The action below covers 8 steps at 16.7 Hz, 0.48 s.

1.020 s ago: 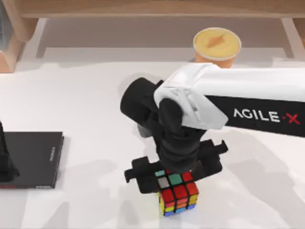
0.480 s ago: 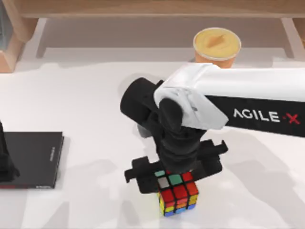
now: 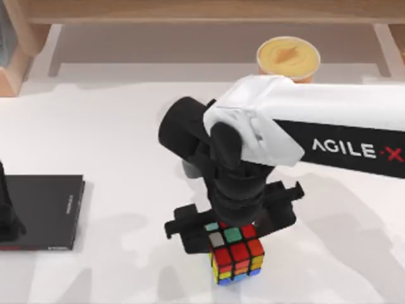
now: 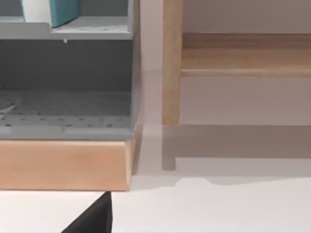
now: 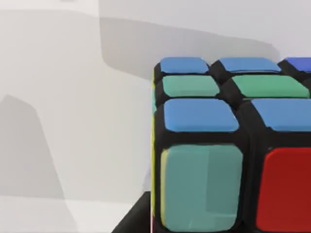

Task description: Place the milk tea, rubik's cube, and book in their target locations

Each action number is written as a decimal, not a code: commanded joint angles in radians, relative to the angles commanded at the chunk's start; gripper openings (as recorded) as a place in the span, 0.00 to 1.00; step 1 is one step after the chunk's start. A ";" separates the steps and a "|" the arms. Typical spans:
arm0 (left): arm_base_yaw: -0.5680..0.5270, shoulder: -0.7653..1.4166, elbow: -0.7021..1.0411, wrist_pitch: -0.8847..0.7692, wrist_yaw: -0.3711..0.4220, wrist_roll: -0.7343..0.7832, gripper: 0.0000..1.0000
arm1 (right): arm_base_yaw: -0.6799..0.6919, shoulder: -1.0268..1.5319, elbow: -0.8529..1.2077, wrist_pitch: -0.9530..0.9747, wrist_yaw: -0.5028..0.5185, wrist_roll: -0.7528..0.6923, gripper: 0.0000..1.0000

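Note:
The rubik's cube (image 3: 237,258) is at the front middle of the table, partly under my right gripper (image 3: 233,225), which comes down on it from above and is shut on it. The right wrist view has the rubik's cube (image 5: 218,145) very close, with blue, green, teal and red stickers. At the back right, the orange milk tea (image 3: 288,58) stands just behind my right arm. In the left wrist view, the corner of the teal book (image 4: 60,12) rests on a grey shelf (image 4: 68,34). My left arm (image 3: 7,212) stays parked at the left edge.
A thin black book (image 3: 47,212) lies flat at the left, partly under my left arm. A wooden shelf frame (image 3: 202,12) runs along the back. A wooden post (image 4: 171,63) stands beside a grey shelf unit on a wooden base (image 4: 63,165).
My right arm has risen slightly in the last half second. The rubik's cube has shifted a little with it. The left arm and the milk tea have not moved.

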State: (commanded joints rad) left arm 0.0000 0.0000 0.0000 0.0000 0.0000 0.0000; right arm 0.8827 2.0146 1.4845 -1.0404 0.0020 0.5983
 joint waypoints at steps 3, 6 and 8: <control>0.000 0.000 0.000 0.000 0.000 0.000 1.00 | 0.000 -0.012 0.030 -0.047 0.000 0.000 0.00; 0.000 0.000 0.000 0.000 0.000 0.000 1.00 | -0.001 -0.020 0.043 -0.060 0.000 -0.001 0.00; 0.000 0.000 0.000 0.000 0.000 0.000 1.00 | -0.001 -0.015 0.040 -0.058 -0.001 0.001 0.00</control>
State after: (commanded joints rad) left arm 0.0000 0.0000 0.0000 0.0000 0.0000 0.0000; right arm 0.8820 1.9997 1.5246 -1.0982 0.0012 0.5992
